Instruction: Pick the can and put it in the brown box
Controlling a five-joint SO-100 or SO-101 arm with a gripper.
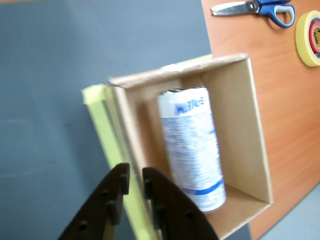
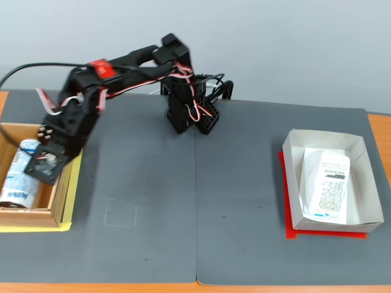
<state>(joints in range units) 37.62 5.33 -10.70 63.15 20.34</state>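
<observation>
- Wrist view shows the black gripper (image 1: 134, 181) at the bottom edge, its two fingers (image 1: 116, 187) nearly together with a narrow gap, holding nothing.
- Just beyond and right of the fingertips, the can (image 1: 192, 150) lies on its side inside the brown box (image 1: 250, 130), long axis running away from the camera.
- Fingertips sit over the box's near wall and the yellow sheet (image 1: 107, 125) beneath it.
- Fixed view places the box (image 2: 58, 195) at the table's left edge, the can (image 2: 21, 174) inside.
- By the look of it, the task is essentially done.
</observation>
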